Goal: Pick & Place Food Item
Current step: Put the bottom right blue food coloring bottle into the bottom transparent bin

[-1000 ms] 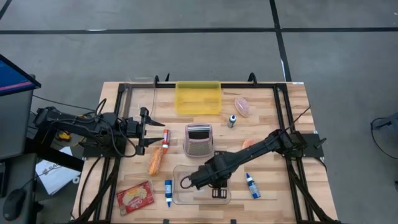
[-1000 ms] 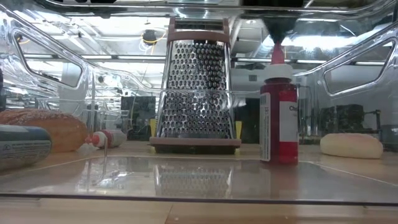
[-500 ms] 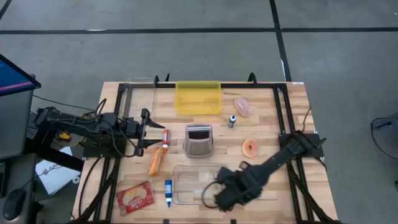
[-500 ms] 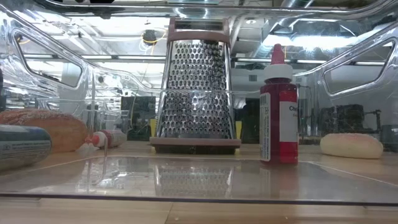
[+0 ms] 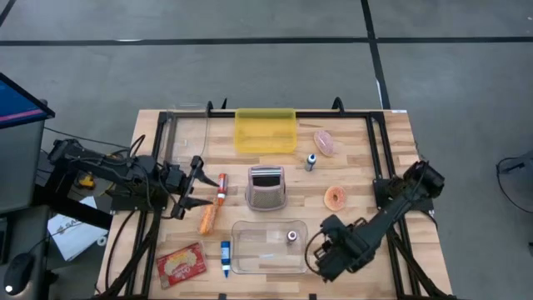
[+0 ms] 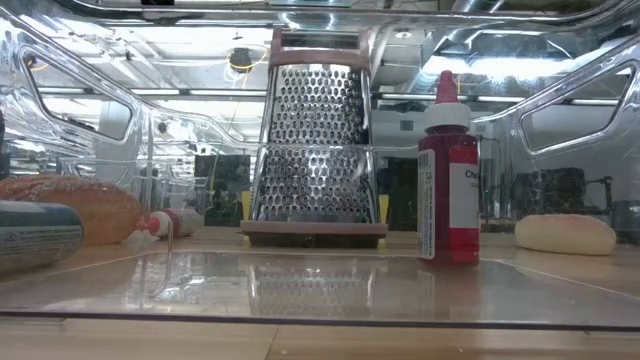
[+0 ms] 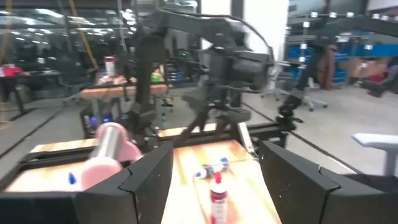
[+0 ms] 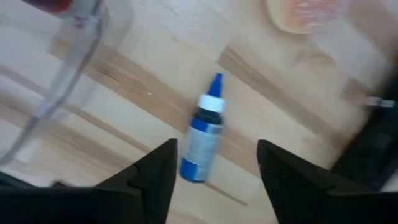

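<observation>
A red sauce bottle (image 5: 292, 237) stands upright on its base inside the clear container (image 5: 250, 260); the low view shows the red bottle (image 6: 448, 170) with nothing on its cap. My right gripper (image 5: 327, 253) hangs open right of the container, pointing down. A blue bottle (image 8: 204, 134) lies on the table below the right gripper (image 8: 214, 154), untouched. My left gripper (image 5: 195, 186) waits open at the table's left, pointing level toward the grater (image 5: 266, 187).
A yellow bin (image 5: 266, 131) sits at the far edge. A bread roll (image 5: 208, 218), a lying red bottle (image 5: 221, 187), another blue bottle (image 5: 225, 258) and a snack packet (image 5: 181, 264) lie at the left. A donut (image 5: 336, 197) and a small bottle (image 5: 311, 161) lie at the right.
My right gripper has let go of the red bottle's cap and moved from over the container toward the table's right edge, rolling as it went. The bottle stays upright in the container. My left gripper has swung a little toward the near edge.
</observation>
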`<state>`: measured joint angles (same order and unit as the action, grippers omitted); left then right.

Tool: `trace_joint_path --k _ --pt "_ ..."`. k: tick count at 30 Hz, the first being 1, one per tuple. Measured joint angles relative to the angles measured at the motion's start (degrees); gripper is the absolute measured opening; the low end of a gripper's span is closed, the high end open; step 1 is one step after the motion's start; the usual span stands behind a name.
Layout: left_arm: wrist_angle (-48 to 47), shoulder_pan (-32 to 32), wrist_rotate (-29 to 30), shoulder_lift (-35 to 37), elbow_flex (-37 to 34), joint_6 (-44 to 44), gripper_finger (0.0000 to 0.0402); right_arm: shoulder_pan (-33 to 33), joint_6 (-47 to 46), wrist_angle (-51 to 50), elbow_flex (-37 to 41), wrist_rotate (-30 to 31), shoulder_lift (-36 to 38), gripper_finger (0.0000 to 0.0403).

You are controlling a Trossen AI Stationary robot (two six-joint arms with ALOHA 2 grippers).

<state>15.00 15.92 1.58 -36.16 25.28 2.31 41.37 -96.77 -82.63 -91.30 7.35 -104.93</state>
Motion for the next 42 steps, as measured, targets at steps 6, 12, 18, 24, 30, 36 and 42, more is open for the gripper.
trace_joint_path --k 6,12,18,24,30,36,42 --pt "0.13 3.08 0.01 -0.07 0.02 0.05 0.0231 -3.17 3.62 7.69 8.31 -6.25 1.17 0.0250" --pt "0.17 3.71 0.03 -0.07 0.02 0.28 0.0231 -3.67 3.28 13.86 13.41 -8.58 1.17 0.0250" --pt "0.35 3.71 0.04 -0.07 0.00 1.35 0.0231 -3.56 2.08 20.64 19.02 -7.89 1.15 0.0250" --pt "1.66 3.71 0.05 -0.07 0.01 1.73 0.0231 -3.13 1.14 23.75 23.84 -7.52 1.15 0.0250" --pt "2.40 3.71 0.07 -0.07 0.02 1.88 0.0231 -3.24 -0.21 29.60 27.62 -5.78 1.15 0.0249" --pt "2.40 3.71 0.07 -0.07 0.00 1.81 0.0231 -3.13 -1.90 32.64 29.86 -4.17 1.15 0.0224" --pt "2.40 3.71 0.07 -0.07 0.02 1.77 0.0231 -1.65 -3.88 33.58 30.92 -2.79 1.12 0.0172"
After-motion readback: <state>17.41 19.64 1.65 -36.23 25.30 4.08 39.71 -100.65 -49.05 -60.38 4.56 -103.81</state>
